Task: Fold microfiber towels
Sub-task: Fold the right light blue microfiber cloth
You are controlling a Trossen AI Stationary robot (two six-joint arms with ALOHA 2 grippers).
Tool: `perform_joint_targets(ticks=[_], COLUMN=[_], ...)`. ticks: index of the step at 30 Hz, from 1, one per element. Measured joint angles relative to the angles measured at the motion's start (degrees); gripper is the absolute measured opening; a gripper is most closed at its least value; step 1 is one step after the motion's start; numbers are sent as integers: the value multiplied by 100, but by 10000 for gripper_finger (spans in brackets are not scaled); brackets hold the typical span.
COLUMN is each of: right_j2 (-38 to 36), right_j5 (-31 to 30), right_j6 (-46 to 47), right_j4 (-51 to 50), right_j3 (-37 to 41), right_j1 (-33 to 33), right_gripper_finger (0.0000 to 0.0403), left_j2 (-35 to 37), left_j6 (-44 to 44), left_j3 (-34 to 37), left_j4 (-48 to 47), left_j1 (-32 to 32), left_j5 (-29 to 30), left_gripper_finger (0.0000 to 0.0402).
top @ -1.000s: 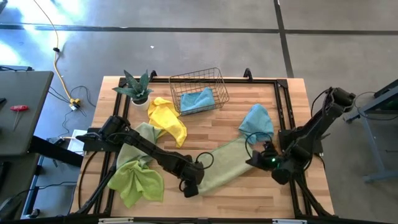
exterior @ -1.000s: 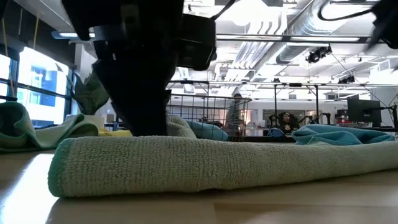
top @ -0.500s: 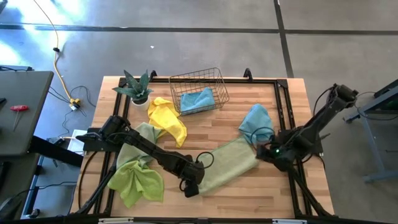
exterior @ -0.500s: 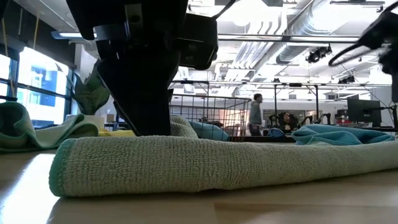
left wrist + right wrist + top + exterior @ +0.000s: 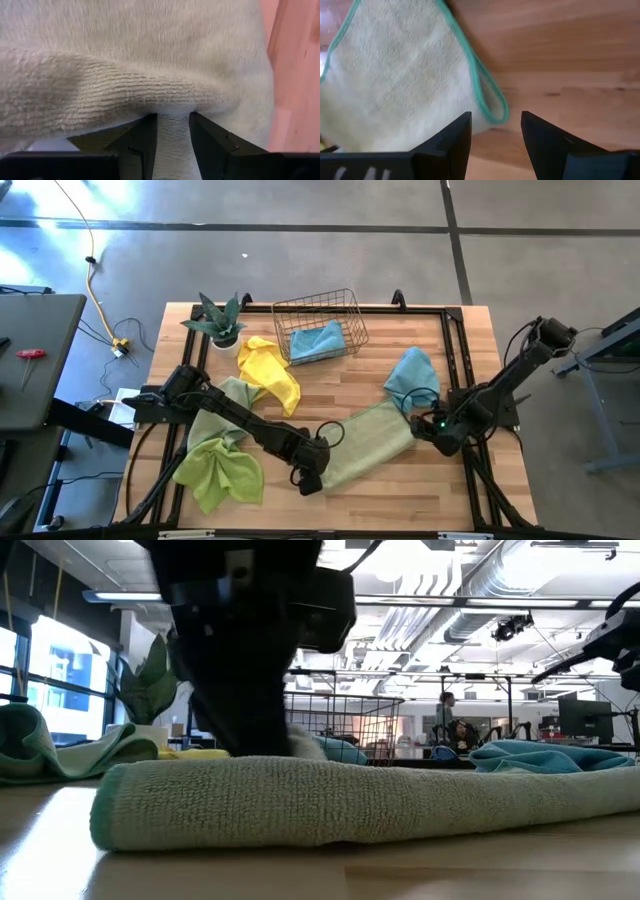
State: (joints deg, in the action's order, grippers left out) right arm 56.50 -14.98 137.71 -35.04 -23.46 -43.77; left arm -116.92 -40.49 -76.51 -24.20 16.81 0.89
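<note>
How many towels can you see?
6: a blue one in the basket, yellow beside the plant, blue at right, sage in the left gripper, lime at front left, sage behind it. More may be hidden.

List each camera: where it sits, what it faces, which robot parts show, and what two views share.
High: overhead, slanting down on the table; both arms.
Low: tabletop height, facing the sage towel; left arm looms above.
Left wrist: left claw pinching the towel's fold.
Right wrist: right claw open by the towel's corner.
Shared: all four show this sage towel.
</note>
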Motion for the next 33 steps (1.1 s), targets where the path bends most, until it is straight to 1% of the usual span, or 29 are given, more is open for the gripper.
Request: perform_joint_targets(ticks=[6,16,22,24,27,33], right_j2=[356,1250,1345,1348,1354,1359], right_j5=[-98,-168,-190,-171,-150,-64], right_j6=[-17,-79,-126,-151,-209,-427], right_j4=[158,955,1000,998,974,849], right_j3=[0,-20,-24,-22,-17,-13], right_j1=[0,-17,-17,-15,-15,-17], right_gripper_finger=[165,165,160,148,118,36], left_j2=[1,2,2,2,2,2], left_j6=[-5,-295,-555,-729,-1085,-1559], left_j3=[-2,-2,-2,-2,-2,-2], left_j4=[263,296,244,176,13,-97], left_j1=[-69,-67,-13,29,94,228], left_j5=[87,106,56,-9,-141,-348], left_gripper_finger=[105,105,105,105,105,105])
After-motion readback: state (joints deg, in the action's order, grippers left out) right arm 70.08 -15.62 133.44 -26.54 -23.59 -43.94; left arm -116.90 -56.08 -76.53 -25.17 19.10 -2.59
